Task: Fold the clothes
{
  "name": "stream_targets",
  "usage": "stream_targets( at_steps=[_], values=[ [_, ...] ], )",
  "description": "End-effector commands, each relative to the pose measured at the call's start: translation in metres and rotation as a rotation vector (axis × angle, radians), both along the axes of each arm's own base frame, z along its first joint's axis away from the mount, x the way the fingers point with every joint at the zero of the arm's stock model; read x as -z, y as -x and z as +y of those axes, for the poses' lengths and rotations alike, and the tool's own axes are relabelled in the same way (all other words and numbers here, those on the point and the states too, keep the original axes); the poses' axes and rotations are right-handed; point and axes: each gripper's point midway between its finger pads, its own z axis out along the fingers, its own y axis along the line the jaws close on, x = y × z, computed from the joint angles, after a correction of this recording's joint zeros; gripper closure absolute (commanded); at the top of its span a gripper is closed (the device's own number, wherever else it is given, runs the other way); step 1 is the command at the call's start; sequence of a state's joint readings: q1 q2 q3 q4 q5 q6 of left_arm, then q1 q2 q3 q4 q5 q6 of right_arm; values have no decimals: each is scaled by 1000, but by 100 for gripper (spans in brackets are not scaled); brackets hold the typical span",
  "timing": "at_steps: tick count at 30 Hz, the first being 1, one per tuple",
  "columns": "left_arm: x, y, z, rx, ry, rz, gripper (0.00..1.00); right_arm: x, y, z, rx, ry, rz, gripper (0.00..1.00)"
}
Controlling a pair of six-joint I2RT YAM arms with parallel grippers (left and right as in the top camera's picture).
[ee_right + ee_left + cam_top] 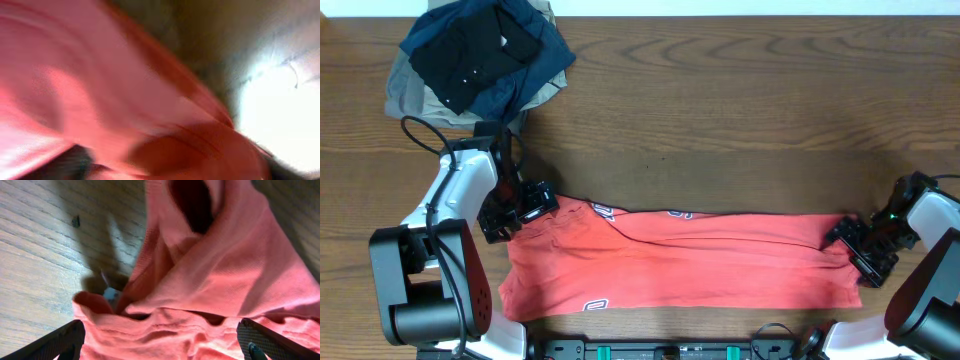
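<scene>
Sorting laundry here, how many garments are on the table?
4: coral T-shirt along the near edge; black garment, navy garment and grey garment piled far left. Others may hide underneath.

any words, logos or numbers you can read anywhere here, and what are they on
No text here can be read.
The white-outlined lettering on the red T-shirt: only scraps show at the folded edges, too small and cut off to read.
On the pile of dark clothes: no text visible.

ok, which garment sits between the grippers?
The coral-red T-shirt, spread flat between left gripper and right gripper; the dark pile of garments sits apart at the far edge.
</scene>
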State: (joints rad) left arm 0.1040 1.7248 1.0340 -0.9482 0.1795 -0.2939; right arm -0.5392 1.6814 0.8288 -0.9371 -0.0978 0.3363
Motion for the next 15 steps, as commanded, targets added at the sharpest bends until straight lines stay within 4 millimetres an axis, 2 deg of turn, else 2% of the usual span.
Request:
stream_targets(
  at_steps=[1, 2, 4, 7, 10, 15],
  values=[
    [-8, -7, 3, 5, -11, -32, 2, 22, -1, 2, -32, -6, -7, 71],
    [-8, -8, 3, 5, -11, -32, 2, 22, -2, 2, -32, -6, -8, 83],
    [-8, -8, 3, 5, -11, -32, 2, 22, -3, 2, -30, -4, -15, 99],
    [-8, -8, 3, 4, -11, -32, 2, 22, -8, 0, -12, 4, -31, 99],
    [-8, -7, 3, 4, -11, -32, 2, 17, -22, -8, 11, 28, -65, 99],
    [-8, -7, 3, 4, -11, -32, 2, -10, -55, -31, 21, 69, -132, 99]
  ],
)
